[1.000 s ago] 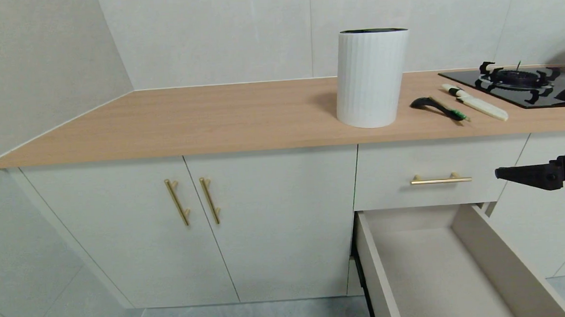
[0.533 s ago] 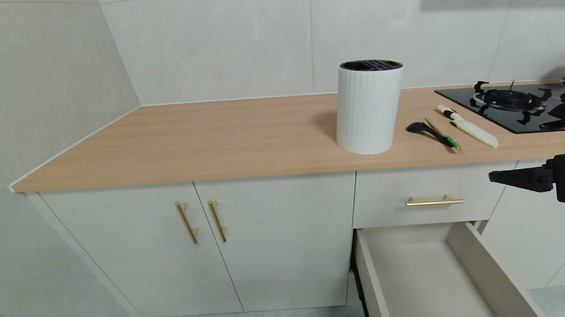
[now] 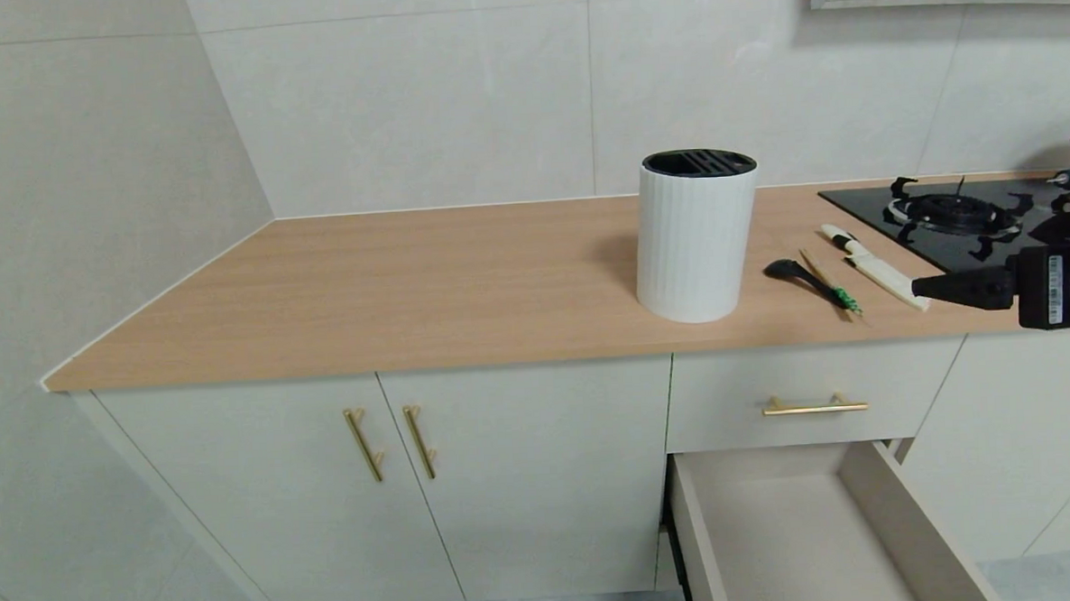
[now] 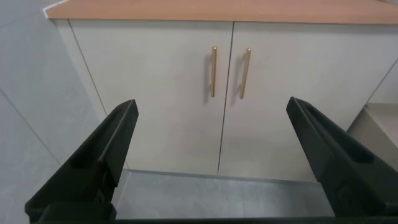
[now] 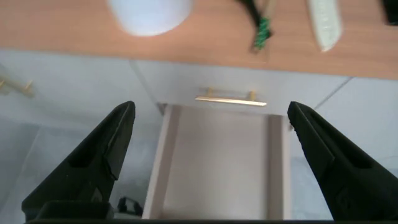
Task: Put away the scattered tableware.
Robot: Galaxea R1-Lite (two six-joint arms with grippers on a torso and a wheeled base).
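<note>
Knife (image 3: 875,266) near right claw (image 3: 918,286)

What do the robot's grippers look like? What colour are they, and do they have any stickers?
Both are black. The left gripper has two flat, wedge-shaped fingers that get thinner toward the tips, and the right gripper has a matching pair. In the head view, the right one's boxy black body carries a small white sticker with dark print on it.
</note>
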